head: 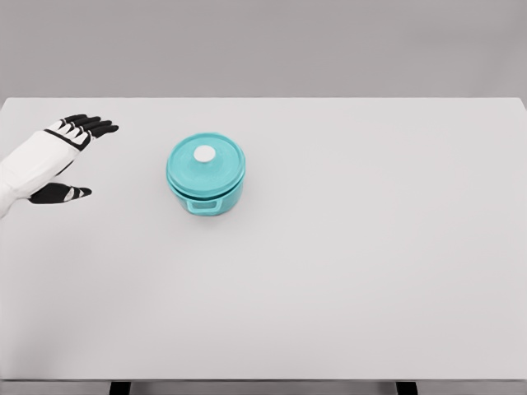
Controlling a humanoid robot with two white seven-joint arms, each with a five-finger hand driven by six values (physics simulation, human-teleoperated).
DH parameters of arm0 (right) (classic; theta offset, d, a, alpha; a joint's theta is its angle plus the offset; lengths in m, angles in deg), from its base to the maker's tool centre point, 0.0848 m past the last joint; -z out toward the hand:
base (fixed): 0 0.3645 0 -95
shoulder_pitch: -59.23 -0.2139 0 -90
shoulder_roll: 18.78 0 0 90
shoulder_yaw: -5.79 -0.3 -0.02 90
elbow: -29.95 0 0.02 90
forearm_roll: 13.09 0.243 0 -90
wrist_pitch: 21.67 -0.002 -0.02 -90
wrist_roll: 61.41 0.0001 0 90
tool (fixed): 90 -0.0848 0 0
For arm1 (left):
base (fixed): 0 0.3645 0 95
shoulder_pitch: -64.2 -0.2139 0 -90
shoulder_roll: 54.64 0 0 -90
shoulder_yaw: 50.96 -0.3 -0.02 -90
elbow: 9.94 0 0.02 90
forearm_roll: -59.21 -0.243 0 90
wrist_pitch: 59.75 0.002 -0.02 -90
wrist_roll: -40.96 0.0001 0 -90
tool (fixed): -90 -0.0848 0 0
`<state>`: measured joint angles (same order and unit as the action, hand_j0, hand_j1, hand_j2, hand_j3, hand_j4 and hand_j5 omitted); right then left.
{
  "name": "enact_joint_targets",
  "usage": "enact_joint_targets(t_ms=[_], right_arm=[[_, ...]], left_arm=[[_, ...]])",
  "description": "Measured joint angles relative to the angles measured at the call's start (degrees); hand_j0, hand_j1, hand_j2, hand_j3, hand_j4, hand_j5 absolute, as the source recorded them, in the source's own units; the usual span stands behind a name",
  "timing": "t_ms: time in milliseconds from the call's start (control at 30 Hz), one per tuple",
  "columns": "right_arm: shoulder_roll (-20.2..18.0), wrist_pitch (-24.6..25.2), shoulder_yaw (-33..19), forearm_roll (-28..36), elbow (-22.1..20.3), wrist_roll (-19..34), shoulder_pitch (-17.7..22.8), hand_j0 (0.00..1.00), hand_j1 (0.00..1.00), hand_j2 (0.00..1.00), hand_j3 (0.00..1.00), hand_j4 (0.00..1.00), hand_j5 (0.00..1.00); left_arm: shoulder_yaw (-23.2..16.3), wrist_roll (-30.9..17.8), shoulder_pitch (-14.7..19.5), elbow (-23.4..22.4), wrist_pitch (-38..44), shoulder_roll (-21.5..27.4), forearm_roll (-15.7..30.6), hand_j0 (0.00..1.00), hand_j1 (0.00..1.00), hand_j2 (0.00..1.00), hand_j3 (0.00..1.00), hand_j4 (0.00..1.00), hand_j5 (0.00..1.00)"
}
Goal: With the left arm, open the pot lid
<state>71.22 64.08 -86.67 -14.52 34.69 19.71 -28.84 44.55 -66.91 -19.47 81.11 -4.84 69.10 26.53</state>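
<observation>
A teal pot stands on the white table, left of the middle. Its teal lid sits closed on top, with a white round knob at the centre. A small handle shows on the pot's near side. My left hand hovers at the far left, well to the left of the pot and apart from it. Its black fingers are stretched out toward the right and the thumb is spread wide; it holds nothing. The right arm is out of view.
The table's far edge runs across the top of the view and its near edge along the bottom. Grey background lies behind it.
</observation>
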Motion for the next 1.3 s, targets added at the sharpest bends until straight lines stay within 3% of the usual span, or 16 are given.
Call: enact_joint_targets(t_ms=[267, 400, 467, 533, 633, 700, 833, 1000, 1300], right_arm=[[0.00, 0.01, 0.00, 0.00, 0.00, 0.00, 0.00, 1.00, 1.00, 1.00, 1.00, 1.00, 1.00], [0.00, 0.01, 0.00, 0.00, 0.00, 0.00, 0.00, 1.00, 1.00, 1.00, 1.00, 1.00, 1.00], [0.00, 0.01, 0.00, 0.00, 0.00, 0.00, 0.00, 1.00, 1.00, 1.00, 1.00, 1.00, 1.00], [0.00, 0.00, 0.01, 0.00, 0.00, 0.00, 0.00, 1.00, 1.00, 1.00, 1.00, 1.00, 1.00], [0.00, 0.00, 0.00, 0.00, 0.00, 0.00, 0.00, 1.00, 1.00, 1.00, 1.00, 1.00, 1.00], [0.00, 0.02, 0.00, 0.00, 0.00, 0.00, 0.00, 1.00, 1.00, 1.00, 1.00, 1.00, 1.00], [0.00, 0.03, 0.00, 0.00, 0.00, 0.00, 0.00, 1.00, 1.00, 1.00, 1.00, 1.00, 1.00], [0.00, 0.02, 0.00, 0.00, 0.00, 0.00, 0.00, 1.00, 1.00, 1.00, 1.00, 1.00, 1.00], [0.00, 0.02, 0.00, 0.00, 0.00, 0.00, 0.00, 1.00, 1.00, 1.00, 1.00, 1.00, 1.00]], left_arm=[[-0.05, 0.00, 0.00, 0.36, 0.00, 0.01, 0.01, 1.00, 1.00, 1.00, 1.00, 1.00, 1.00], [-1.04, -2.01, 1.67, 0.47, 0.01, 0.46, 0.67, 1.00, 1.00, 1.00, 1.00, 1.00, 1.00], [-2.44, -7.67, 3.51, 0.59, 0.02, 0.58, 3.86, 1.00, 1.00, 1.00, 1.00, 1.00, 1.00], [-4.41, -12.28, 8.52, 0.93, 0.00, 0.47, 10.12, 1.00, 1.00, 1.00, 1.00, 1.00, 1.00], [-7.98, -15.35, 11.87, 1.10, 0.51, 0.27, 16.64, 1.00, 1.00, 1.00, 1.00, 1.00, 1.00], [-10.63, -16.23, 11.95, 0.93, 1.45, 0.45, 18.51, 1.00, 1.00, 1.00, 1.00, 1.00, 1.00], [-13.58, -16.90, 16.17, -0.52, 2.52, 0.74, 20.65, 1.00, 1.00, 1.00, 1.00, 1.00, 1.00], [-18.90, -17.09, 26.10, -5.93, 9.21, 0.55, 26.46, 1.00, 1.00, 1.00, 1.00, 1.00, 1.00], [-27.49, -17.14, 28.65, -10.61, 17.33, -0.65, 31.96, 1.00, 1.00, 1.00, 1.00, 1.00, 1.00]])
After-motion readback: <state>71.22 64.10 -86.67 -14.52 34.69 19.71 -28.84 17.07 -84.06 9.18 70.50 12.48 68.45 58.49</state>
